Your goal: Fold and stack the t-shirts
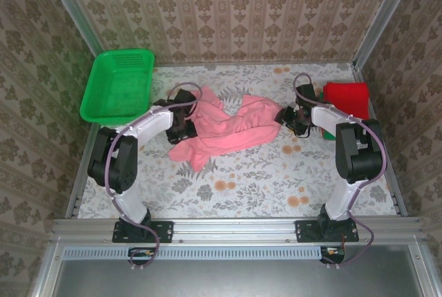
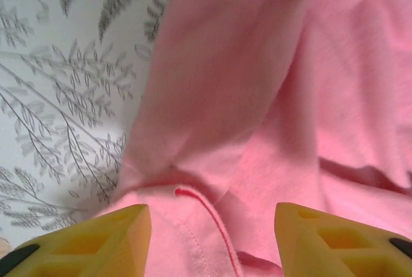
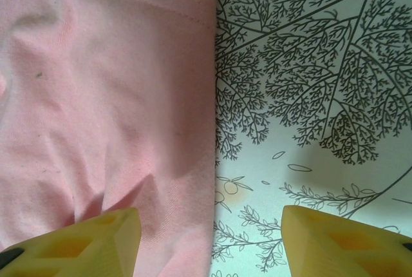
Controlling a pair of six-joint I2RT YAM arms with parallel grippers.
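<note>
A crumpled light pink t-shirt (image 1: 224, 130) lies unfolded across the middle of the table. My left gripper (image 1: 185, 123) sits low at its left end; in the left wrist view its yellow fingers (image 2: 103, 241) stand wide apart over a pink hem (image 2: 212, 225), holding nothing. At the shirt's right edge my right gripper (image 1: 284, 119) is open too, and its left finger (image 3: 84, 245) is over the pink cloth (image 3: 109, 96) while the other is over bare table. A folded red t-shirt (image 1: 347, 97) lies at the far right, with a sliver of green cloth (image 1: 330, 133) under it.
A green plastic mesh basket (image 1: 119, 84) stands at the back left corner. The table (image 1: 262, 173) wears a floral cloth, bare along the front. Patterned walls close in the back and both sides.
</note>
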